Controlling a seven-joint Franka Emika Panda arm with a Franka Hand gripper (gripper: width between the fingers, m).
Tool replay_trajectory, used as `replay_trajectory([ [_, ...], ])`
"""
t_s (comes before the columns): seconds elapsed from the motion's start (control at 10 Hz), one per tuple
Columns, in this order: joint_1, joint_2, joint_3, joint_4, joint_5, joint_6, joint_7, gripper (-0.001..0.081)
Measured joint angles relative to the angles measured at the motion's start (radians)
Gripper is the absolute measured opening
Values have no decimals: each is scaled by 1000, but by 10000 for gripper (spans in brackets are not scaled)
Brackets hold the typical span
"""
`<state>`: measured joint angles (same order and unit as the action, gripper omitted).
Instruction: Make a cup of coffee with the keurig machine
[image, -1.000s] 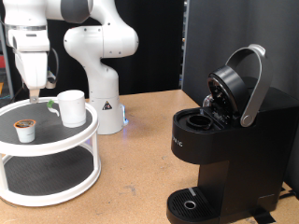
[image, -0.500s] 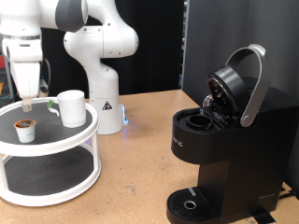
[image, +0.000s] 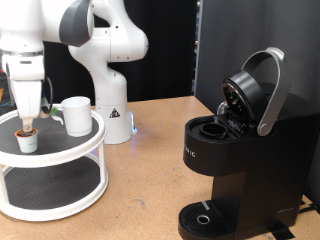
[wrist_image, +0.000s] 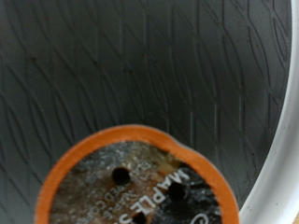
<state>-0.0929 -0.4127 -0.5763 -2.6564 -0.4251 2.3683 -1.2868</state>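
From my remote seat, I see the gripper (image: 27, 123) poised directly over the small pod (image: 28, 139) on the top tier of the white round stand (image: 60, 150); whether its jaws are spread or pinching I cannot tell. The cup (image: 76, 115) sits beside it on the same tier. The keurig machine (image: 235, 150) stands well apart at the exterior view's right, lid raised.

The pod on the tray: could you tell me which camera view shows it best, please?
The wrist view shows it best: the pod fills the lower frame, with its orange rim and punctured brown top clear. In the exterior view the pod is small, standing on the white tray with the gripper right above it, partly hiding its top.
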Motion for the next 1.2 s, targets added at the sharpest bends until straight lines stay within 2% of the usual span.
replay_trajectory([
  [0.7,-5,76,-15,-53,0,155,2,800],
  [1.1,-5,85,-16,-61,1,164,2,800],
  [1.2,-5,85,-16,-61,3,164,1,689],
])
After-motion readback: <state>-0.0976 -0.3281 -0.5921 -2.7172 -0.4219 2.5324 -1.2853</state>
